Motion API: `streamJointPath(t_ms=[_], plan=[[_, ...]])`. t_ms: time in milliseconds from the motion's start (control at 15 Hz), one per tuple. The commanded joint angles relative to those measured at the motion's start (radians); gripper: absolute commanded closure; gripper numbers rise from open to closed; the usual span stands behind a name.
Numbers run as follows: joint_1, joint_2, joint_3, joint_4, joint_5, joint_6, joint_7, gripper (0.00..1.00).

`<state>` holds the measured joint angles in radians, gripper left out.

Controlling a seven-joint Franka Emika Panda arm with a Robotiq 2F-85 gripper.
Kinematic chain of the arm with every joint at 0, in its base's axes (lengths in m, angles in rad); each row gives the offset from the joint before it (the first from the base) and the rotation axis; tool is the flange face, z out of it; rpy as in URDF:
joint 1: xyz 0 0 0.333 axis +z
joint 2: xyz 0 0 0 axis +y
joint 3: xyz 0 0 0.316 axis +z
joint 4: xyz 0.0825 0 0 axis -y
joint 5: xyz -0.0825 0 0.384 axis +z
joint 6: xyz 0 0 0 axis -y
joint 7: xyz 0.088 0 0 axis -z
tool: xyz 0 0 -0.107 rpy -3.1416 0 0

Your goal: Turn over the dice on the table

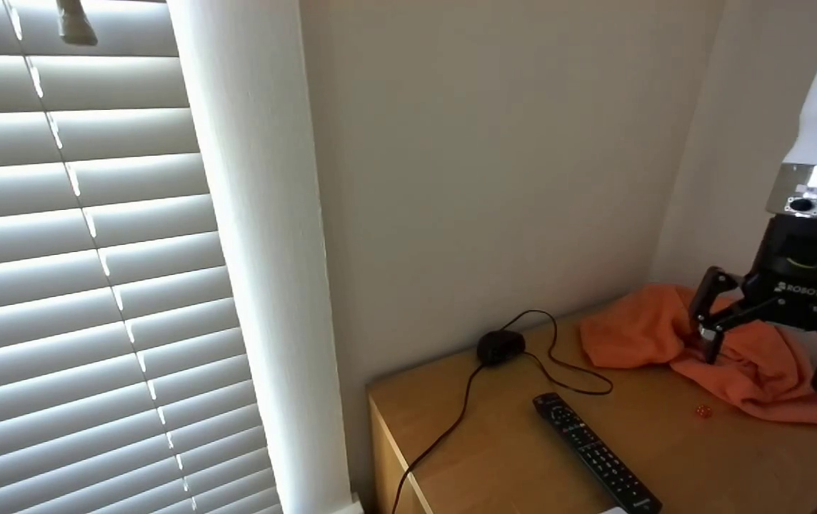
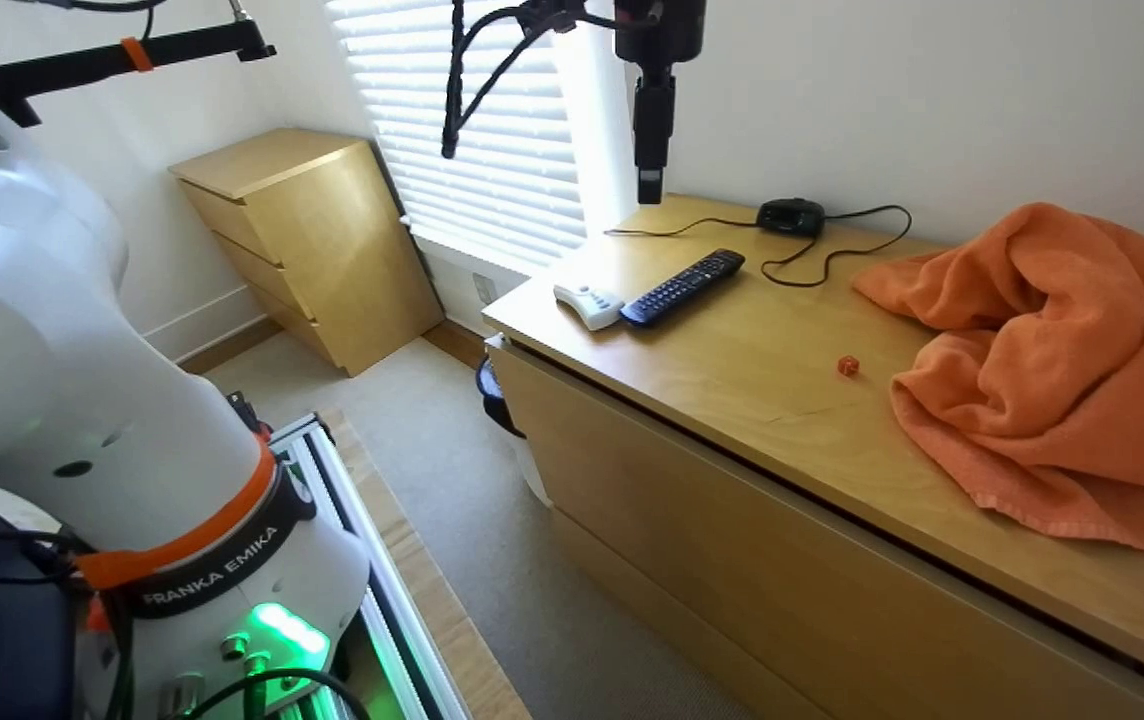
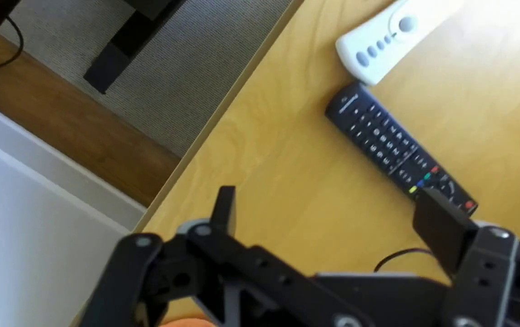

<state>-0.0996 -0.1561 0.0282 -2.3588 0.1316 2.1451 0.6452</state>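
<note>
Wooden table (image 2: 732, 370) beside a pale wall (image 2: 932, 100), with one small red die (image 2: 848, 366) on its top.
The die lies near the crumpled orange cloth (image 2: 1062, 360), apart from it, as both exterior views show. Farther along the table is a black remote (image 2: 682, 288), and just beside its end, a white remote (image 2: 590, 306). Close to the wall there is a black corded device (image 2: 790, 217). The gripper (image 3: 326, 202) is above the table, its two fingers (image 3: 224, 209) standing apart; in the wrist view, the table is seen between them.
</note>
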Motion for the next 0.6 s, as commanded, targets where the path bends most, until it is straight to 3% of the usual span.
streamJointPath(t_ms=[0, 467, 533], plan=[[-0.040, 0.072, -0.063, 0.016, 0.005, 0.045, 0.092, 0.00], [-0.061, 0.198, -0.153, 0.028, 0.060, 0.134, 0.204, 0.00], [-0.057, 0.166, -0.156, 0.010, 0.035, 0.115, 0.168, 0.00]])
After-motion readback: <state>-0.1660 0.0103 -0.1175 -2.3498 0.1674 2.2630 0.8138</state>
